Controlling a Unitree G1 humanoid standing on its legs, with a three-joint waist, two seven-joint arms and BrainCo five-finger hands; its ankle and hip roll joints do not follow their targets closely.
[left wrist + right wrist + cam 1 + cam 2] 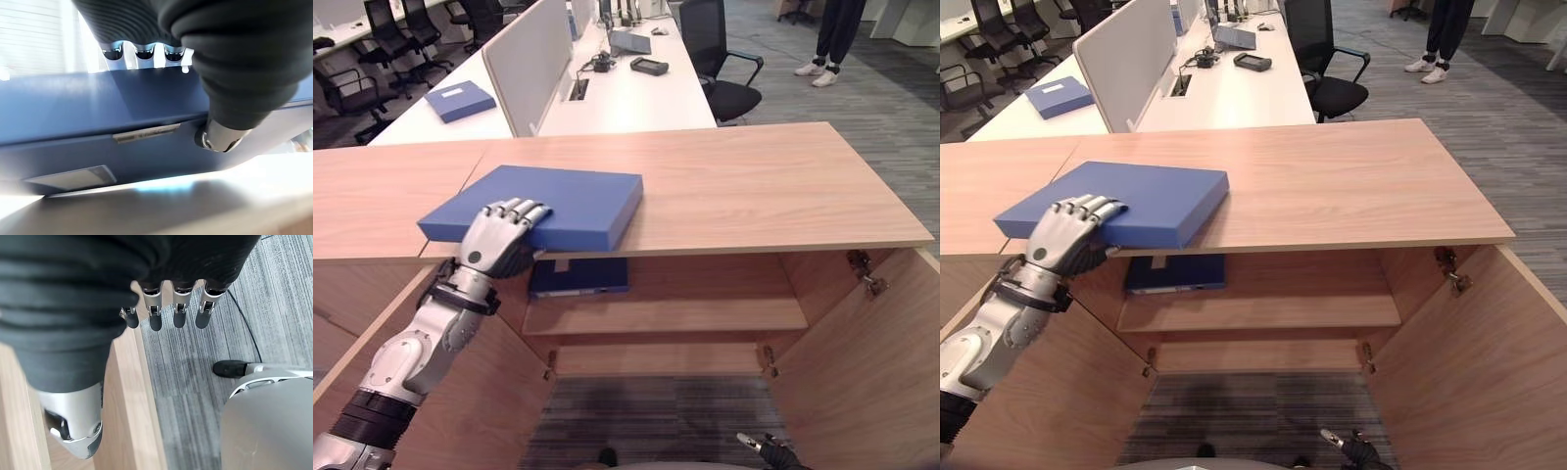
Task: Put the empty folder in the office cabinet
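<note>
Folder (548, 204) is sitting on the cabinet top (754, 186), hanging over its front edge near the left end, and the left hand (499, 238) is clamping that overhang, fingers on top, thumb underneath. Right hand (166, 308) is dangling relaxed, empty. I'd keep it level, then lower it toward the shelf (685, 315).

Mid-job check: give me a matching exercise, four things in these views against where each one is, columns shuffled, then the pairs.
1. left hand
2. right hand
3. dark blue folder
4. black office chair

A. on the cabinet shelf
B. beside the white desk
C. gripping the blue box folder on the wooden cabinet top
D. low, over grey carpet

Pairs: 1-C, 2-D, 3-A, 4-B
</note>
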